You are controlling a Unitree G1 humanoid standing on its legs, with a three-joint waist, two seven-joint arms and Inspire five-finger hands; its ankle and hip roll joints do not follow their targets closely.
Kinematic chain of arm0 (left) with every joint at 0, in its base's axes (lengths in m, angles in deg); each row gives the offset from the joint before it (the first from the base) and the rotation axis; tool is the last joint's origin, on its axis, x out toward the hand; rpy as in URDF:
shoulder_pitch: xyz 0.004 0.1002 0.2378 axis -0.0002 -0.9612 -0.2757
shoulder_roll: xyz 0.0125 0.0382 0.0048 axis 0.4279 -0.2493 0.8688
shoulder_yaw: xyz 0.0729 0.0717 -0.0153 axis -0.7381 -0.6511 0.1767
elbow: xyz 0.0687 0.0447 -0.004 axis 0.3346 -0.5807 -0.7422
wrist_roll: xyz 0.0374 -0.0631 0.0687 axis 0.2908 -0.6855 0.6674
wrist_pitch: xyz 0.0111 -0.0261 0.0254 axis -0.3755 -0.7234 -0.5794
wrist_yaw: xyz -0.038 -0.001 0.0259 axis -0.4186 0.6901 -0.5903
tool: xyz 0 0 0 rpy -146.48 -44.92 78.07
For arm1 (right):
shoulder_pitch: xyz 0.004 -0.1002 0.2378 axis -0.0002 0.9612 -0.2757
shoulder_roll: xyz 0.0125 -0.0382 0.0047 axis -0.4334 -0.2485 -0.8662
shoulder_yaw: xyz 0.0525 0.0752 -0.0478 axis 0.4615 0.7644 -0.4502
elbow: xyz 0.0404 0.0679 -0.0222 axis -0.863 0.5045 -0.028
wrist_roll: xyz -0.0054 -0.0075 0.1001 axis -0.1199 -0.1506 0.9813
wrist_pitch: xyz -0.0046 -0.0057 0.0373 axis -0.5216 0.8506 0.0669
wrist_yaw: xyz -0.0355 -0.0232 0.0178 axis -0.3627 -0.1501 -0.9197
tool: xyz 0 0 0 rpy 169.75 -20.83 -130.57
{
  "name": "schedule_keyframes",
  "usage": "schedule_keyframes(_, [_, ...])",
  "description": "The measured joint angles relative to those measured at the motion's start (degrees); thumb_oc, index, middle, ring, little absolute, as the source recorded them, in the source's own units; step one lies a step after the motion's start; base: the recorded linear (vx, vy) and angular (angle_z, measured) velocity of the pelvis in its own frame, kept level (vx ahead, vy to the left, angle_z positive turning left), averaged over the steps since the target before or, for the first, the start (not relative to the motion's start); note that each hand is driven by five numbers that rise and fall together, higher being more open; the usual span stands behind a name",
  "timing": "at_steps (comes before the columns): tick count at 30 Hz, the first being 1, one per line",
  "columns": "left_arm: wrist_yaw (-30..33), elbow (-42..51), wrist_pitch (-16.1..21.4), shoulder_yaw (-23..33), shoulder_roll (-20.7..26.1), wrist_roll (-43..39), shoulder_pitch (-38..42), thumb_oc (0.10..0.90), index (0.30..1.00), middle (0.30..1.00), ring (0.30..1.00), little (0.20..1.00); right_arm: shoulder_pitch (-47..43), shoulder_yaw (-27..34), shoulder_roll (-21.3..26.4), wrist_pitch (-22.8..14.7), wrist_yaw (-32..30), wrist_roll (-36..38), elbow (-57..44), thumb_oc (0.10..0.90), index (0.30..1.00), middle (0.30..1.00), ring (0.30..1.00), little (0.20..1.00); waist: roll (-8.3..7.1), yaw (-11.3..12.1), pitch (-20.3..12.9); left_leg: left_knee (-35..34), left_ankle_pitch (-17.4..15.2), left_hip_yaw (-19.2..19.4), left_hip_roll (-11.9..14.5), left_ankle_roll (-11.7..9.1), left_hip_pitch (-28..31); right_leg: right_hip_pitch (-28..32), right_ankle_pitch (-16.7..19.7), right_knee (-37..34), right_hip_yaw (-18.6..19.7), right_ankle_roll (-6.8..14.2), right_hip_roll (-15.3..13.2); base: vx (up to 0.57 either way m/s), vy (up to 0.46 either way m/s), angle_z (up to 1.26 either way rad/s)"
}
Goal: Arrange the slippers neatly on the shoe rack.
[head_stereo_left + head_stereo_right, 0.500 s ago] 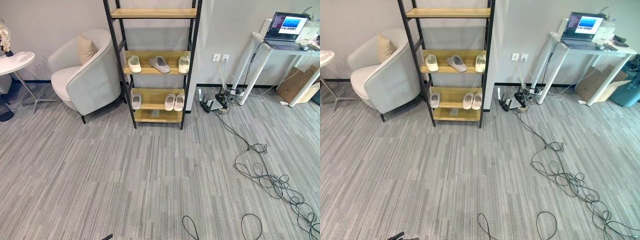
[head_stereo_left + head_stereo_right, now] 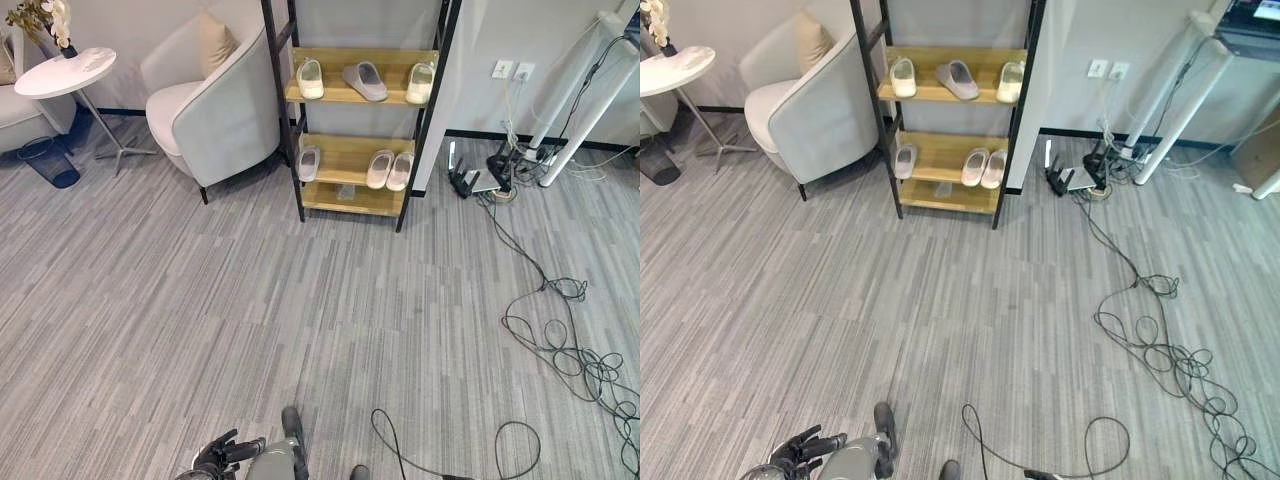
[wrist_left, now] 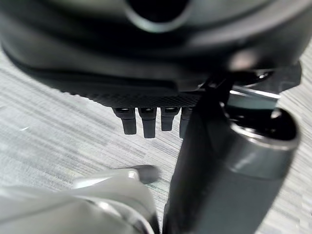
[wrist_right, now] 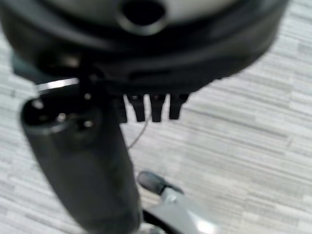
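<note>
The black-framed shoe rack (image 2: 432, 100) with wooden shelves stands against the far wall. Its middle shelf holds a white slipper (image 2: 310, 78), a grey slipper (image 2: 365, 81) lying askew, and another white slipper (image 2: 420, 83). One shelf lower, a single pale slipper (image 2: 309, 163) sits at the left and a white pair (image 2: 389, 169) at the right. My left hand (image 2: 225, 455) hangs low at the near edge of the floor, far from the rack, open and holding nothing. My right hand (image 4: 146, 53) hangs over the carpet with its fingers (image 4: 146, 108) straight and empty.
A light armchair (image 2: 215, 100) stands left of the rack, with a round side table (image 2: 65, 72) and a dark bin (image 2: 50, 162) further left. Tangled cables (image 2: 565, 345) trail over the carpet on the right, below white desk legs (image 2: 590, 85).
The camera has tilted down and shifted, so the rack now sits higher and further right. My left hand has come into view at the bottom. The slippers have not moved.
</note>
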Motion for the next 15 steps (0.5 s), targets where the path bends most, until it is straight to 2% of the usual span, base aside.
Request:
schedule_keyframes(1, [0.0,-0.2,0.0,0.7,-0.2,0.1,-0.4,0.800,0.900,0.900,0.900,0.900,0.5,-0.2,0.1,0.0,0.1,0.0,0.4,0.800,0.900,0.900,0.900,0.900,0.23,-0.3,-0.7,0.2,1.0,-0.3,-0.5,1.2,0.2,0.6,-0.8,0.3,0.0,0.7,0.0,0.48,0.233,-0.08])
schedule_keyframes(2, [0.0,-0.8,-0.1,1.1,-0.2,0.5,-0.3,0.800,0.900,0.900,0.900,0.900,0.9,-0.4,-0.2,0.0,0.1,-0.1,0.7,0.800,0.900,0.900,0.900,0.900,-0.25,-0.2,-1.7,1.3,1.2,-0.3,-1.8,2.2,0.5,1.3,-2.3,0.3,0.4,1.8,-0.2,0.46,0.262,-0.15])
schedule_keyframes(3, [0.0,-1.2,-0.1,1.7,0.0,0.5,-0.4,0.800,0.900,0.900,0.900,0.900,1.6,-0.3,-0.9,0.2,0.1,-0.1,1.1,0.800,0.900,0.900,0.900,0.900,-1.58,0.3,-2.5,1.5,1.5,-0.3,-2.9,5.6,1.6,1.6,-3.0,0.8,0.1,2.8,-1.5,0.43,0.285,-0.25])
schedule_keyframes(4, [0.4,-1.8,-0.2,2.1,0.0,0.6,-0.4,0.800,0.900,0.900,0.900,0.900,2.4,-0.3,-1.4,0.5,0.3,-0.1,1.7,0.800,0.900,0.900,0.900,0.900,-2.15,0.1,-3.5,0.8,0.6,0.2,-4.0,7.8,3.5,0.7,-4.7,5.7,-0.1,4.5,-2.9,0.20,0.161,-0.30])
schedule_keyframes(5, [0.5,-2.1,-0.5,1.4,-0.1,1.7,-0.8,0.800,0.900,0.900,0.900,0.900,2.6,1.2,-0.6,0.3,0.0,0.4,0.8,0.800,0.900,0.900,0.900,0.900,-1.65,-0.6,-3.8,-1.1,1.6,0.2,-3.9,8.8,6.4,-3.0,-6.6,17.4,-0.2,7.1,-4.2,0.25,0.166,-0.26])
schedule_keyframes(6, [0.5,-2.1,-0.8,0.5,0.2,2.7,-1.5,0.800,0.900,0.900,0.900,0.900,2.8,1.2,0.5,0.1,0.0,0.3,-1.1,0.800,0.900,0.900,0.900,0.900,-1.36,-1.3,-4.2,-1.8,2.4,0.3,-3.1,9.8,8.4,-8.5,-7.7,31.5,-0.5,8.2,-6.4,0.42,0.218,-0.08])
schedule_keyframes(7, [0.5,-2.0,-0.8,-1.2,1.1,2.9,-1.6,0.800,0.900,0.900,0.900,0.900,3.1,0.6,0.7,-0.1,0.0,0.0,-2.8,0.800,0.900,0.900,0.900,0.900,-2.52,-2.3,-5.2,-1.3,0.4,0.0,-4.6,10.5,9.0,-12.5,-8.3,40.7,-0.5,9.3,-9.9,0.60,0.269,0.12])
schedule_keyframes(8, [0.5,-1.2,-1.0,-2.5,2.0,3.1,-0.2,0.800,0.900,0.900,0.900,0.900,3.6,0.5,0.8,0.2,0.0,-0.1,-3.7,0.800,0.900,0.900,0.900,0.900,-4.41,-2.8,-5.9,0.3,-3.2,-2.0,-6.7,12.2,10.3,-16.1,-6.4,48.3,1.8,10.3,-13.0,0.59,0.207,0.54])
schedule_keyframes(9, [0.6,-0.5,-1.4,-4.8,2.2,3.3,1.2,0.800,0.900,0.900,0.900,0.900,3.1,0.5,-0.1,0.5,-0.2,-0.3,-4.3,0.800,0.900,0.900,0.900,0.900,-4.76,-4.0,-5.4,0.4,-4.8,-3.9,-8.2,13.1,12.0,-19.6,-6.4,57.0,3.1,10.2,-15.2,0.49,0.088,0.80])
schedule_keyframes(10, [1.0,0.9,-1.3,-6.0,1.8,3.3,2.3,0.800,0.900,0.900,0.900,0.900,2.4,1.3,0.2,0.3,-0.8,0.0,-4.8,0.800,0.900,0.900,0.900,0.900,-2.83,-5.3,-4.4,-0.8,-5.4,-6.0,-8.1,13.7,15.0,-22.0,-7.0,58.3,2.6,8.9,-14.8,0.43,0.039,0.84])
schedule_keyframes(11, [1.0,1.9,-1.2,-5.7,1.4,3.2,2.9,0.800,0.900,0.900,0.900,0.900,2.3,0.8,0.8,0.1,-1.1,-0.2,-5.8,0.800,0.900,0.900,0.900,0.900,-1.10,-5.5,-3.5,-2.4,-5.5,-6.4,-7.7,13.3,17.9,-23.3,-7.7,54.7,1.1,7.8,-14.2,0.77,-0.069,0.76])
schedule_keyframes(12, [1.4,4.7,-0.2,-5.1,1.5,2.2,4.4,0.800,0.900,0.900,0.900,0.900,1.8,0.2,1.5,0.0,-1.4,-0.4,-6.6,0.800,0.900,0.900,0.900,0.900,0.97,-5.3,-3.3,-3.4,-8.0,-6.7,-8.1,10.2,22.2,-29.0,-6.0,40.6,-4.6,4.9,-14.0,0.81,-0.131,0.59])
schedule_keyframes(13, [1.5,4.8,0.1,-4.8,1.7,2.2,5.0,0.800,0.900,0.900,0.900,0.900,1.9,0.0,1.6,0.0,-1.4,-0.4,-6.6,0.800,0.900,0.900,0.900,0.900,1.36,-5.9,-3.0,-3.4,-9.2,-7.4,-8.3,8.9,23.6,-30.5,-4.8,35.2,-6.2,4.4,-13.0,0.82,-0.171,0.71])
schedule_keyframes(14, [1.8,4.3,0.6,-4.9,2.2,2.3,5.2,0.800,0.900,0.900,0.900,0.900,1.4,0.3,1.1,-0.1,-1.0,-0.2,-6.5,0.800,0.900,0.900,0.900,0.900,2.12,-7.2,-3.1,-2.5,-12.1,-10.5,-7.1,7.8,24.5,-30.8,-3.3,23.4,-2.4,6.1,-8.7,0.50,-0.127,0.76])
schedule_keyframes(15, [2.2,3.6,0.7,-4.9,2.3,2.4,5.4,0.800,0.900,0.900,0.900,0.900,1.4,0.8,0.4,0.0,-1.0,-0.1,-6.3,0.800,0.900,0.900,0.900,0.900,2.53,-8.7,-3.0,-2.6,-13.1,-11.8,-6.4,7.3,25.6,-30.6,-1.5,14.3,1.0,7.0,-6.3,0.31,-0.075,0.94])
